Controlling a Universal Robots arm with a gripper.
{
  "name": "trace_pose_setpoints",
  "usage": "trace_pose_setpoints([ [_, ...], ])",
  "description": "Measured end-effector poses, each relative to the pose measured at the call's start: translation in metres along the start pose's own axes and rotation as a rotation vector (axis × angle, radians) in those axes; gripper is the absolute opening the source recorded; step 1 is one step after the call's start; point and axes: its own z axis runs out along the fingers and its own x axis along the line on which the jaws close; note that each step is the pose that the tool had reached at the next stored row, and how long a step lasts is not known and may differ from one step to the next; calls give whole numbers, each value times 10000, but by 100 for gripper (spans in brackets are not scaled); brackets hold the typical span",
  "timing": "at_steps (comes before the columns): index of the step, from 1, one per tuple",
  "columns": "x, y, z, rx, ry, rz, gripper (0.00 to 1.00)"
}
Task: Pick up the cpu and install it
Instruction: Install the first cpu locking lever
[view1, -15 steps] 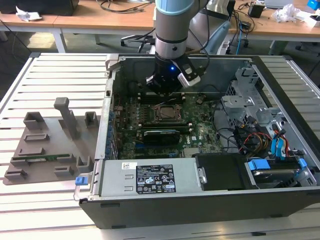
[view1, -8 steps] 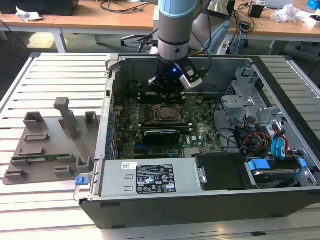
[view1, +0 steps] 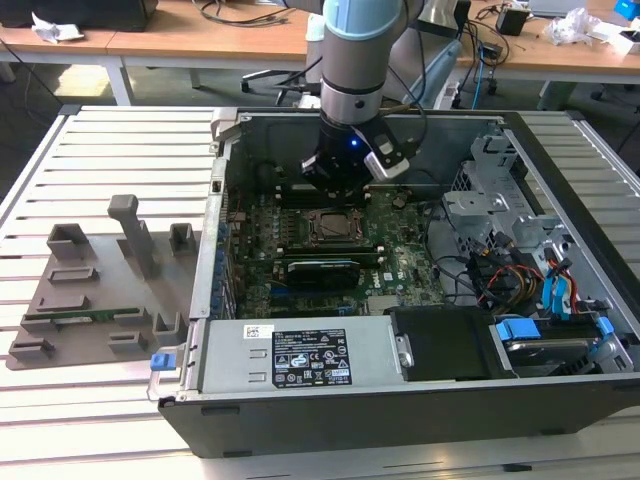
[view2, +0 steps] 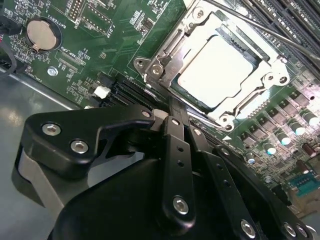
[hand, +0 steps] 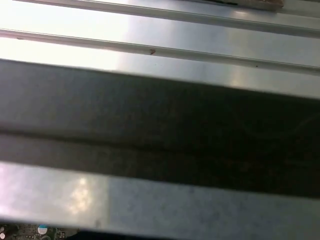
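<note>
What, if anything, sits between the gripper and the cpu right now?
Nothing visible. In the second wrist view the cpu lies bare in its socket frame, with its top uncovered, and the gripper hangs just beside the frame with only open air between them.

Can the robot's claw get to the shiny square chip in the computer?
Probably yes. The chip sits in its metal frame on the green board, with nothing lying on top of it. The claw hangs just beside the frame, and the computer case is open.
</note>
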Motion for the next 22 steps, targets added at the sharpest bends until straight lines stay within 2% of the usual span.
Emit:
trace_pose_setpoints([
  [14, -78, -30, 69, -1, 2, 0, 11],
  [15, -79, -32, 68, -45, -4, 1, 11],
  [17, -79, -31, 70, -191, -23, 4, 11],
  [18, -79, -31, 70, -338, -38, 7, 11],
  [19, -80, -29, 66, -392, -46, 7, 11],
  [22, -81, -27, 3, -398, -46, 5, 11],
])
